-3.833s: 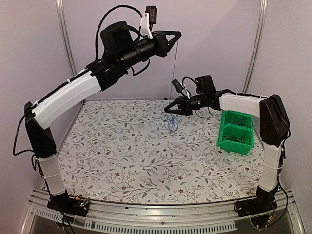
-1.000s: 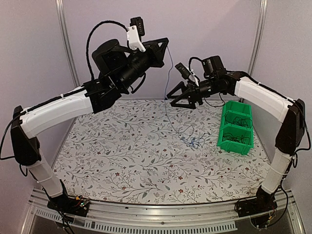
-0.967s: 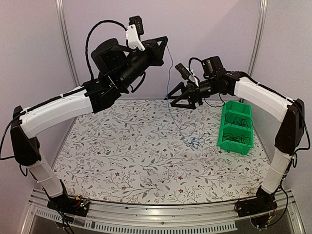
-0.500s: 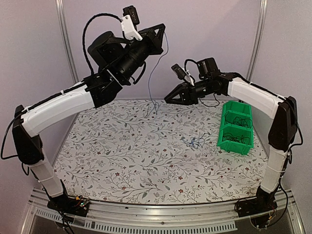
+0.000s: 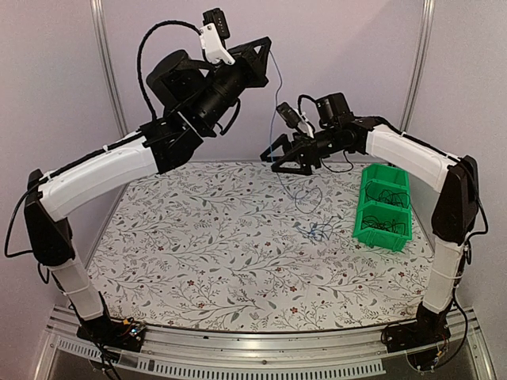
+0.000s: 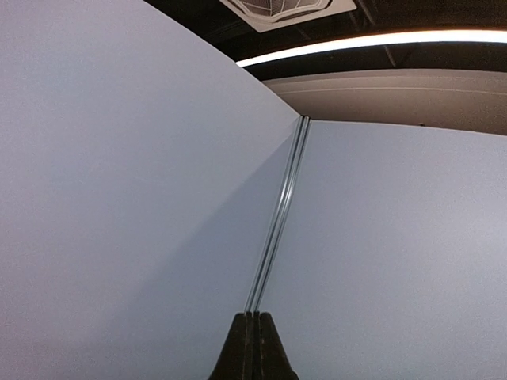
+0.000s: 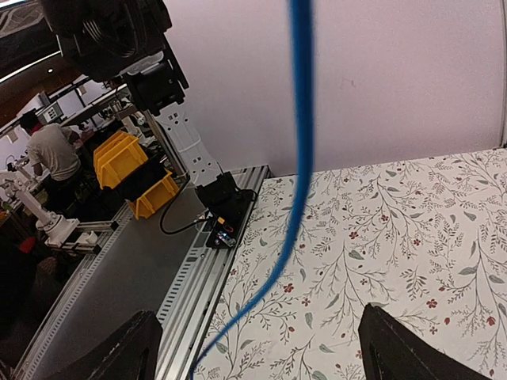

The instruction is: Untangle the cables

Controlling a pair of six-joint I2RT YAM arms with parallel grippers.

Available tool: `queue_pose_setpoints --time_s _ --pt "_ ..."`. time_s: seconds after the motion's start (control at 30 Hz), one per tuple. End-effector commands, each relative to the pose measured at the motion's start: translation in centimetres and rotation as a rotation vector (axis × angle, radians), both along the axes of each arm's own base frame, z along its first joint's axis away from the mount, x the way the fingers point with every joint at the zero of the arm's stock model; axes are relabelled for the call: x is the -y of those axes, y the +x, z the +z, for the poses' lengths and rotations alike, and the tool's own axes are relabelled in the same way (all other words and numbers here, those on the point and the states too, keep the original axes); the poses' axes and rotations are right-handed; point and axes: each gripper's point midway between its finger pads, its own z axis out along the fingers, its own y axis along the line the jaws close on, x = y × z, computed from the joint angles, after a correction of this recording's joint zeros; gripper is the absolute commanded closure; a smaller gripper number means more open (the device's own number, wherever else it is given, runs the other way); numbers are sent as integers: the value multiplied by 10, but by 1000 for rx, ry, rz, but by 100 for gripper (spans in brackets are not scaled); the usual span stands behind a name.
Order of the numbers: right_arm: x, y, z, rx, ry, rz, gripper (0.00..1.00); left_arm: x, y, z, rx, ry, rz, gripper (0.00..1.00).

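left end effector [image 6: 253,336] closed, pinching top of blue cable [image 7: 299,158], held high | right end effector [image 5: 276,161] open, astride the hanging strand | other cables [image 5: 321,231] tangled on worktop [image 5: 198,253] | light, limp, probably slippery; best hold judged low, near tangle

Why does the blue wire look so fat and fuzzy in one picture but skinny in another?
Right wrist view: the blue cable hangs close to the lens, so it looks thick and out of focus; top external view: it is far off, thin and faint.
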Motion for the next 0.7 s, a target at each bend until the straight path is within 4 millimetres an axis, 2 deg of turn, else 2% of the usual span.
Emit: queue_pose_setpoints --time_s 0.0,0.03,0.07,0.1,0.17,0.2,0.33,0.4,0.43,0.53,0.6,0.67 --pt "-5 -5 -4 -35 13 58 12 4 0 10 34 -15 -3 100" --pt "-5 -5 -5 -41 11 57 15 4 0 10 36 -15 -3 100" --pt "-5 -5 -5 -42 11 56 24 5 0 11 38 -15 -4 100" --pt "-6 -4 -5 -39 9 50 39 5 1 12 40 -14 -1 100" --pt "-7 2 -9 -32 -4 20 84 6 1 12 44 -12 0 100" --pt "-8 6 -9 -23 -11 -4 99 5 0 13 46 -14 0 100" --pt "2 27 -11 -24 -48 -120 100 2 -2 12 37 2 0 100" --pt "17 45 -12 -26 -64 -192 100 -2 -7 6 29 22 -6 100" --pt "28 55 -11 -20 -68 -232 100 -4 -7 -2 16 38 -4 97" --pt "67 89 -11 -3 -88 -361 100 -19 -9 -27 -45 61 22 65" --pt "90 108 -11 6 -102 -430 100 -24 -9 -52 -86 108 37 47" --pt "115 127 -15 22 -129 -514 100 -29 -9 -70 -132 144 56 42"
